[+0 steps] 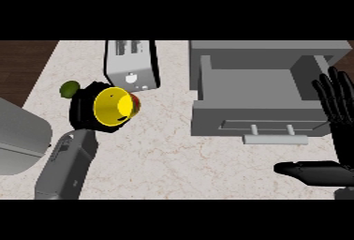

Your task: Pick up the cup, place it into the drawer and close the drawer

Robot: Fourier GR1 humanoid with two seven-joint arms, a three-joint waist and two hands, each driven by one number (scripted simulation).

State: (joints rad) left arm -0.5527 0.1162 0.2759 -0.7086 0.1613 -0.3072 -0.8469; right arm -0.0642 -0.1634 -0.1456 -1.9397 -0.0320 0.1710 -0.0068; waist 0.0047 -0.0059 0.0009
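Tilting its mouth toward the camera, the yellow cup (113, 106) sat at centre left of the frame, gripped by the left hand (86, 108), whose black fingers curled round it. The right hand (336, 123) rested with fingers straight at the right edge, beside the open grey drawer (257, 93). No writing was legible.
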